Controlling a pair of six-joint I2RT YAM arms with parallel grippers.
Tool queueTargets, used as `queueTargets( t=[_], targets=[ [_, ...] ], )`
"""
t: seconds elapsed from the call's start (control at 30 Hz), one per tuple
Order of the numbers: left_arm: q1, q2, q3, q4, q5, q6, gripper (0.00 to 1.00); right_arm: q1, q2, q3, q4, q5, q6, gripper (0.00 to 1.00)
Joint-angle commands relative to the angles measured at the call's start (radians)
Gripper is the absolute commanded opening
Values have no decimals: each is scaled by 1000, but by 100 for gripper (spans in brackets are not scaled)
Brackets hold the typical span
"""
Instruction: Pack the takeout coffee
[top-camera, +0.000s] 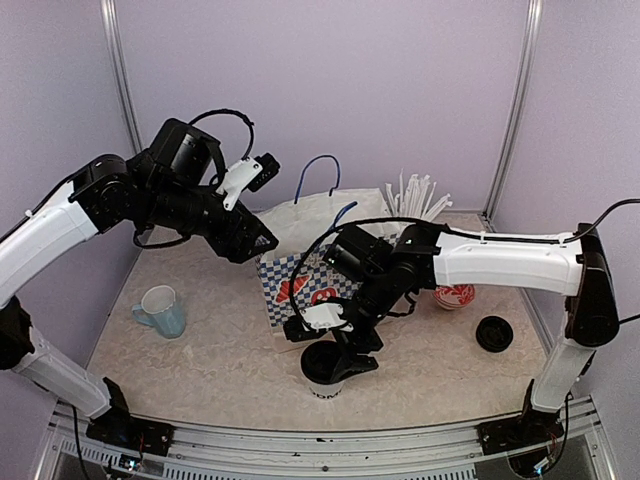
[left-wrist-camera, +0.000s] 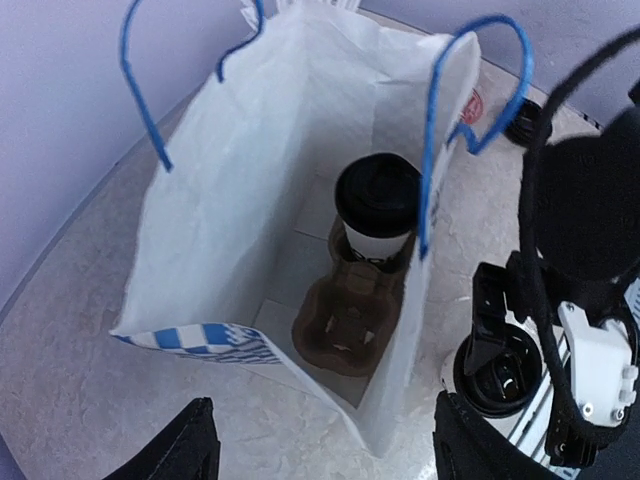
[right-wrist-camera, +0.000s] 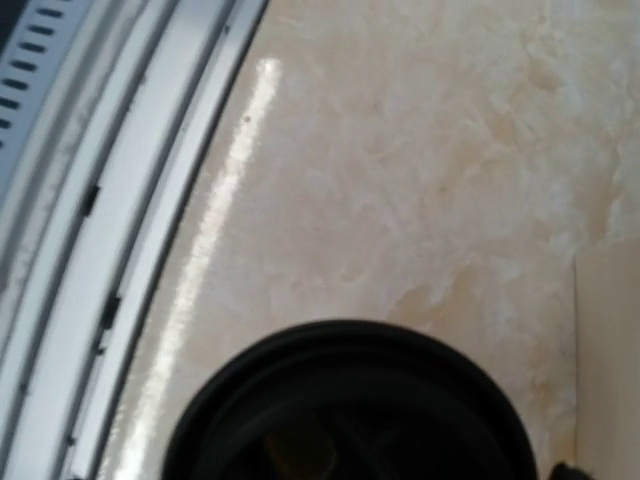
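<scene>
Jaws on the left gripper (left-wrist-camera: 330, 455) stand wide open above a white paper bag (left-wrist-camera: 230, 200) with blue rope handles. Inside the bag, one black-lidded takeout cup (left-wrist-camera: 378, 240) sits in a pocket of a brown cardboard carrier (left-wrist-camera: 345, 330). The right gripper (top-camera: 335, 355) straddles a second lidded cup (top-camera: 322, 388) on the bench (top-camera: 200, 370), just in front of the bag. Whether its jaws are gripping the cup cannot be told. A light-blue mug (top-camera: 160, 310), white straws (top-camera: 415, 200) and a loose black lid (top-camera: 494, 333) stand around. The lettering on the cups is only partly in view.
</scene>
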Motion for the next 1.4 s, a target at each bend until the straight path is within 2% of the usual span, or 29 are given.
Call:
queueTargets(
  t=[0.0, 0.17, 0.3, 0.4, 0.53, 0.57, 0.63, 0.67, 1.13, 1.37],
  targets=[
    [-110, 17, 16, -119, -41, 17, 72, -6, -105, 68, -119, -54, -39, 99],
    [-237, 59, 28, -169, 27, 14, 72, -85, -245, 20, -219, -81, -114, 99],
    [-308, 112, 38, -168, 74, 18, 72, -236, -378, -78, -235, -114, -147, 99],
    [-343, 153, 43, -160, 94, 37, 72, -360, -463, -161, -196, -153, -135, 99],
    [-355, 230, 50, -149, 96, 65, 74, -496, -540, -278, -51, -192, -66, 99],
    [-357, 248, 60, -153, 92, 67, 76, -516, -551, -300, -17, -192, -46, 100],
    [-363, 295, 94, -166, 79, 65, 98, -556, -567, -337, 33, -192, -18, 99],
    [-368, 331, 113, -174, 59, 62, 99, -571, -573, -354, 53, -182, -5, 99],
    [-362, 504, 161, -168, 5, 23, 99, -595, -589, -388, 62, -186, 2, 99],
    [-347, 537, 141, -180, 81, 2, 90, -595, -574, -392, 52, -195, -3, 99]
  ],
)
